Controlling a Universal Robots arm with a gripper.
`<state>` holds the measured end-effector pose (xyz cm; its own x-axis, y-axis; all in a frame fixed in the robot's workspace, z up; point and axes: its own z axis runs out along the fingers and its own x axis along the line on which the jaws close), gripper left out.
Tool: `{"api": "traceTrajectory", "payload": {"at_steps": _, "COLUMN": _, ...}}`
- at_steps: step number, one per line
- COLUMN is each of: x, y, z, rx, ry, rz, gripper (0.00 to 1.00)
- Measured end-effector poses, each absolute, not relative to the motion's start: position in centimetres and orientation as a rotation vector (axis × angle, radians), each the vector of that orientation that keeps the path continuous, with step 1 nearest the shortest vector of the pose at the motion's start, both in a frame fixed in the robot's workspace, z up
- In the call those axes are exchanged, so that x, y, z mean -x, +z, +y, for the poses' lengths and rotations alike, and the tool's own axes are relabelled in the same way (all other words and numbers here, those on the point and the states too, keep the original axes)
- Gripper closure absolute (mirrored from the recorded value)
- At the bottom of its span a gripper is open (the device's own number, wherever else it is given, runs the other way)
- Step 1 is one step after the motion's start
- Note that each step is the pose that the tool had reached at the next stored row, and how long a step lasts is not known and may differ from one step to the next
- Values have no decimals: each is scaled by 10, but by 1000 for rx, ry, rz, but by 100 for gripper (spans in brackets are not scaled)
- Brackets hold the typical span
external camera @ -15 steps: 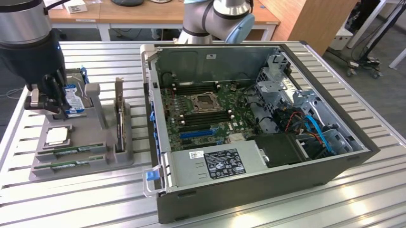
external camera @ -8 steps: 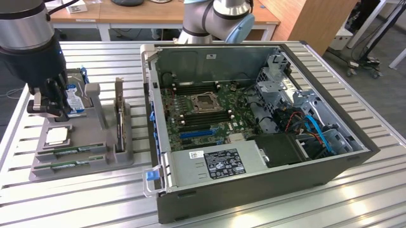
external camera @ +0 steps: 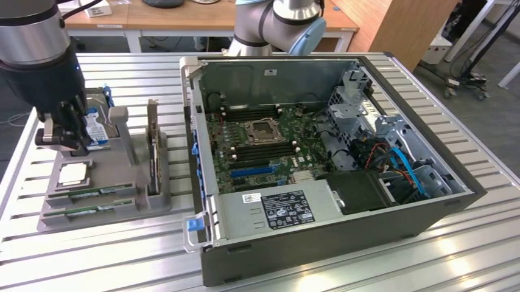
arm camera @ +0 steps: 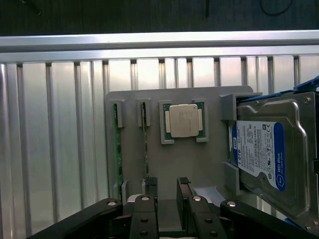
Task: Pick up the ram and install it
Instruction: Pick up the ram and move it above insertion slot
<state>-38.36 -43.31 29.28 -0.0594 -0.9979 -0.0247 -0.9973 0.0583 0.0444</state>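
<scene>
The gripper hangs over the grey holder tray with both jaws spread and nothing between them. Both fingertips are still well above the tray. Two green sticks lie on edge in neighbouring narrow slots, the second ram stick beside the first, and further along the tray sit one CPU and one blue-labelled hard drive. In the exterior view one expansion card stands upright on the tray's side nearest the one open computer case, which rests on the slatted metal table.
</scene>
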Motion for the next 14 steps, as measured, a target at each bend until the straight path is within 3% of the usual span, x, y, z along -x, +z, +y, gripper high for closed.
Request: {"api": "traceTrajectory", "payload": {"at_steps": 14, "x": 384, "y": 278, "z": -433, "rx": -2147, "ry": -76, "rz": -2277, "gripper": 71}}
